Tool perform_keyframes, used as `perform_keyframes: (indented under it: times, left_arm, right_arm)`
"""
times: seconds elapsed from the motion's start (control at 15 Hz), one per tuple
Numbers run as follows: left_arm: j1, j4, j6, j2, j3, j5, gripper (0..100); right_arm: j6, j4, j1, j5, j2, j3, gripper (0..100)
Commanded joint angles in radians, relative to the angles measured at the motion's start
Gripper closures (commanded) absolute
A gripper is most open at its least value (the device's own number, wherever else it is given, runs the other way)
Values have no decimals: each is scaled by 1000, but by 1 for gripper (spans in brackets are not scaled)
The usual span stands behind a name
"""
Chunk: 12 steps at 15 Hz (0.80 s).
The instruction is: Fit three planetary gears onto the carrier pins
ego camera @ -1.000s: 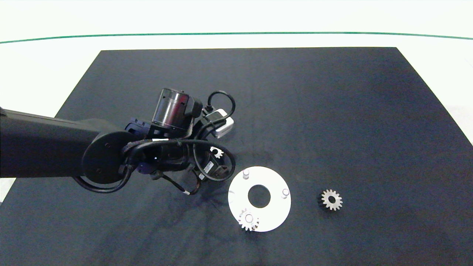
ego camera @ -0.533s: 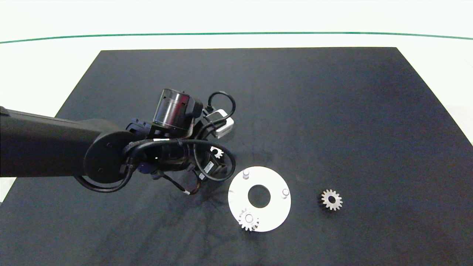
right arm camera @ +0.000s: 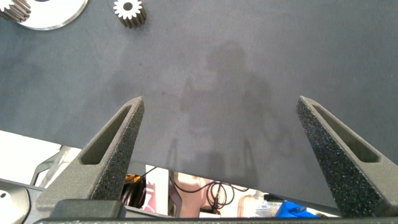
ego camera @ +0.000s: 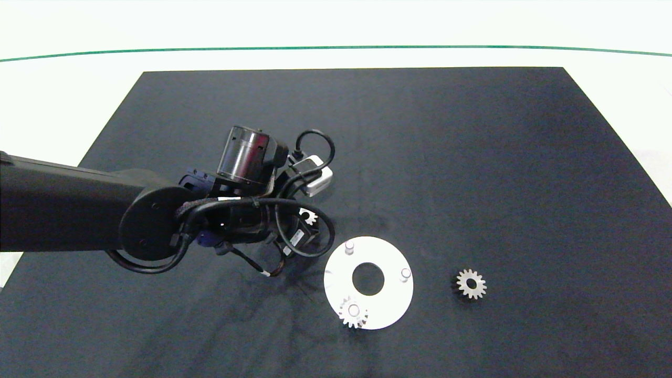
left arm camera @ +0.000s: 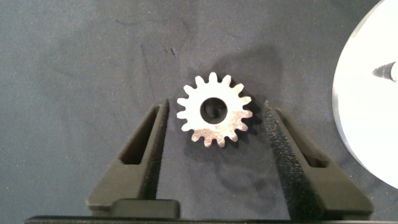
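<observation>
A white ring-shaped disc [ego camera: 386, 299] lies on the dark mat with three carrier pins. One silvery planetary gear [ego camera: 353, 312] sits on the near pin; the far pin [ego camera: 349, 247] and the right pin [ego camera: 405, 274] are bare. A second gear [ego camera: 471, 284] lies flat on the mat to the right of the disc. A third gear [left arm camera: 214, 117] [ego camera: 307, 215] lies flat left of the disc, between the fingers of my left gripper [left arm camera: 214, 118], which stands open around it with a small gap on each side. My right gripper [right arm camera: 221, 106] is open over bare mat, out of the head view.
The black mat [ego camera: 420, 157] covers most of the white table, with a green line [ego camera: 336, 48] beyond it. The disc's edge [left arm camera: 367, 93] shows beside the left gripper. The second gear [right arm camera: 129, 10] shows far from the right gripper.
</observation>
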Motion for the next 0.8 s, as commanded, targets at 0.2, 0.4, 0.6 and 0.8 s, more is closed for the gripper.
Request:
perform_keyframes:
  times: [0.2, 0.4, 0.6, 0.8]
  left_arm:
    - [-1, -1, 3, 1, -1, 0, 50]
    - [-1, -1, 4, 3, -4, 0, 56]
    - [-1, -1, 6, 3, -4, 0, 62]
    - [-1, -1, 7, 3, -4, 0, 68]
  right_arm:
    - [-1, 1, 0, 0, 2, 0, 0]
    - [-1, 3, 0, 0, 0, 0, 0]
    - [-1, 3, 0, 0, 0, 0, 0]
    - [-1, 3, 0, 0, 0, 0, 0]
